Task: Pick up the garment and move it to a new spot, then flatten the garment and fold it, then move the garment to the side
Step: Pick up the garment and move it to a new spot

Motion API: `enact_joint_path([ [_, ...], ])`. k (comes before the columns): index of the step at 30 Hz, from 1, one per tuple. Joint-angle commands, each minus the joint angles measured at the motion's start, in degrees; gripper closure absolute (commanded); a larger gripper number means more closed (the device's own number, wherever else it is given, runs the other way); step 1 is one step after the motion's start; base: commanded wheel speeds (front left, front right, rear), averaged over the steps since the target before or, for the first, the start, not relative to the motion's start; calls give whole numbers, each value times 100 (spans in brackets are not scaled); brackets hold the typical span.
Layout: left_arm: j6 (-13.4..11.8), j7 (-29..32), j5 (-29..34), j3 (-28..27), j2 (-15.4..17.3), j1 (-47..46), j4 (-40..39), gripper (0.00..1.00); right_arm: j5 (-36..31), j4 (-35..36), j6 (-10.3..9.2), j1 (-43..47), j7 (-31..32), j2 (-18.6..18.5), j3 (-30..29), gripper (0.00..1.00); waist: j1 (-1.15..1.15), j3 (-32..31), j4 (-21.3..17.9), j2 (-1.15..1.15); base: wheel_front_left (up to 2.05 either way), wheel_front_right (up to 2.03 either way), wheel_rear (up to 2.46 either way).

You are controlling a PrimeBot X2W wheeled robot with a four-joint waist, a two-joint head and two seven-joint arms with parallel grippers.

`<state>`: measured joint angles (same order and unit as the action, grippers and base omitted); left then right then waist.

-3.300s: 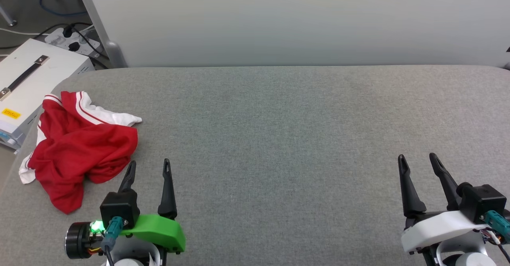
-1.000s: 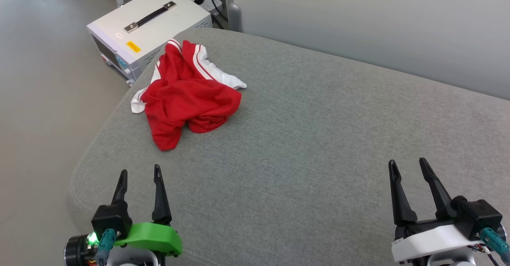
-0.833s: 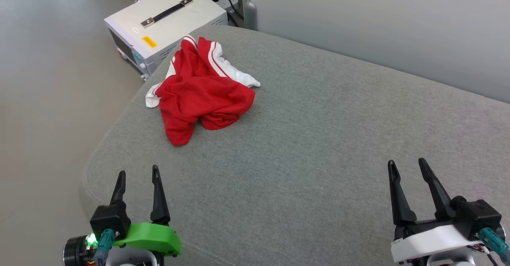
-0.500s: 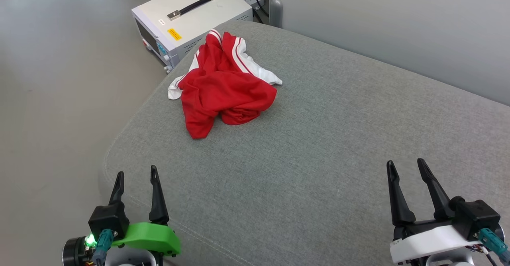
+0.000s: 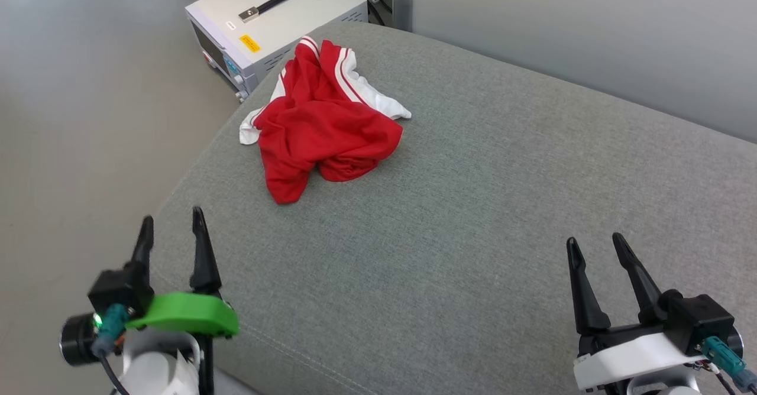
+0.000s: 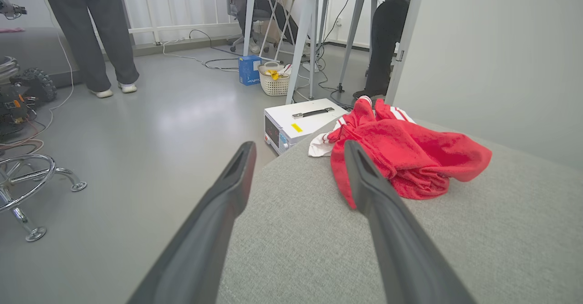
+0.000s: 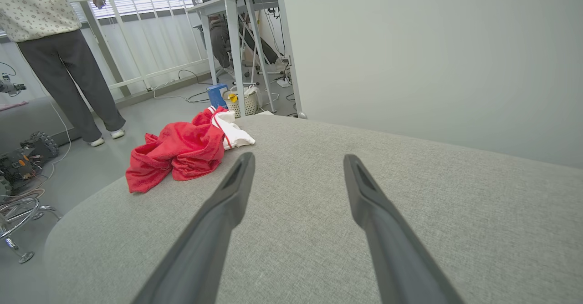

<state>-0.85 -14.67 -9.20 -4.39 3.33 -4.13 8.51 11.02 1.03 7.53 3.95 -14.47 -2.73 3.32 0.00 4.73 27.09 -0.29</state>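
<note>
The garment (image 5: 324, 129) lies crumpled in a red heap with white sleeve ends showing, near the far left corner of the grey fabric tabletop (image 5: 473, 217). Beside that corner a white box (image 5: 272, 16) stands on the floor. The left tool (image 5: 171, 216) hovers at the near left edge, released and empty, well apart from the garment. The right tool (image 5: 594, 239) is likewise spread and empty at the near right.

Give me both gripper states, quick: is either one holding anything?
Left gripper: open, holding nothing.
Right gripper: open, holding nothing.
</note>
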Motion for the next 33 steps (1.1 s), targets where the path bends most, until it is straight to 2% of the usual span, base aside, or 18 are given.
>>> enact_joint_path([
  [1,153,-33,-74,-144,51,-307,20,0,-86,48,-4,-117,-52,-15,-5,0,0,151,-133,29,0,0,0],
  [4,451,-33,-242,-497,183,-896,158,0,-207,99,-4,-234,-52,-15,-14,0,0,362,-292,29,0,0,0],
  [10,737,-33,-420,-839,675,-2167,556,0,-494,267,-4,-504,-52,-15,18,0,0,941,-661,29,0,0,0],
  [15,820,-33,-800,-748,1143,-3189,1082,0,-701,473,-4,-826,-52,-15,56,0,0,1532,-961,29,0,0,0],
  [19,830,125,-1286,-247,1562,-4040,1616,0,-820,607,-4,-1070,-52,-15,91,0,0,1886,-1103,29,0,0,0],
  [23,832,884,-2148,181,1923,-4768,2030,0,-930,721,-4,-1269,-52,-15,149,0,0,2167,-1254,29,0,0,0],
  [25,832,1214,-2330,500,2212,-5055,2112,0,-951,779,-4,-1351,-52,-15,155,0,0,2283,-1324,29,0,0,0],
  [28,833,1866,-2800,870,2442,-5386,2266,0,-970,857,-4,-1440,-52,-15,131,0,0,2415,-1409,29,0,0,0],
  [33,833,3446,-3465,1639,2859,-5753,2509,0,-984,967,-4,-1545,-52,-15,143,0,0,2623,-1552,29,0,0,0],
])
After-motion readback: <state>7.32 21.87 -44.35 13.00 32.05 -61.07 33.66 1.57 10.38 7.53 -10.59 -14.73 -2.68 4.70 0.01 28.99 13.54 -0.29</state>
